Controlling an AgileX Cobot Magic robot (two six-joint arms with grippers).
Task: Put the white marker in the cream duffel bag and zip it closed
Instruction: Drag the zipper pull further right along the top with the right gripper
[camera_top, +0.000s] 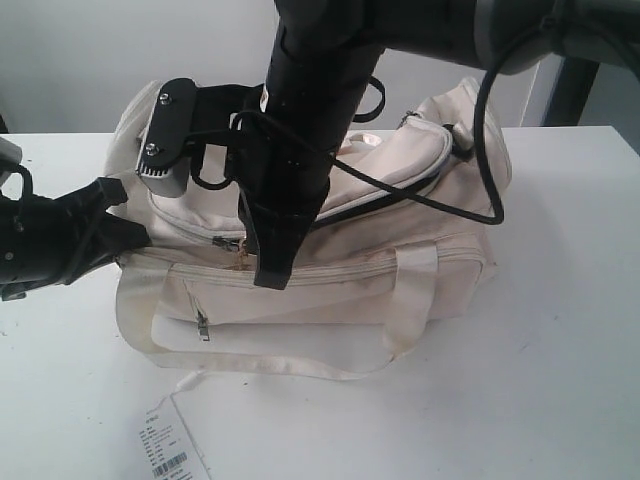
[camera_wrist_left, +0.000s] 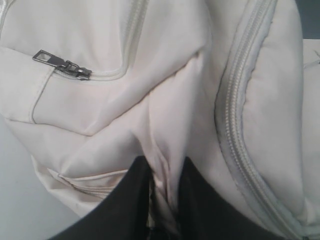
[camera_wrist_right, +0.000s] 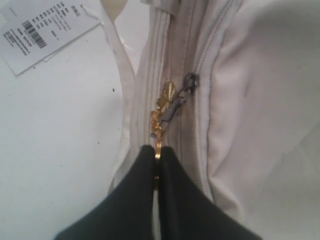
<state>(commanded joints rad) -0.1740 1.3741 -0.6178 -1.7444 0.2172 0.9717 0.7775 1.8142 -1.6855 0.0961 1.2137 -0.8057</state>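
R gripper nose-down, tight on zip pull — L gripper tight on bag

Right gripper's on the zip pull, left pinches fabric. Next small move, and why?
Probably slide the right gripper a little along the zipper toward the other end of the bag, left gripper bracing. It pinches the gold pull near the left gripper's end, and the flap beyond looks unzipped.

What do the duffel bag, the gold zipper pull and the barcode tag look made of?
The cream duffel bag: soft matte woven fabric, creased in folds. The gold zipper pull: probably metal, it glints. The barcode tag: thin white paper or card, printed.
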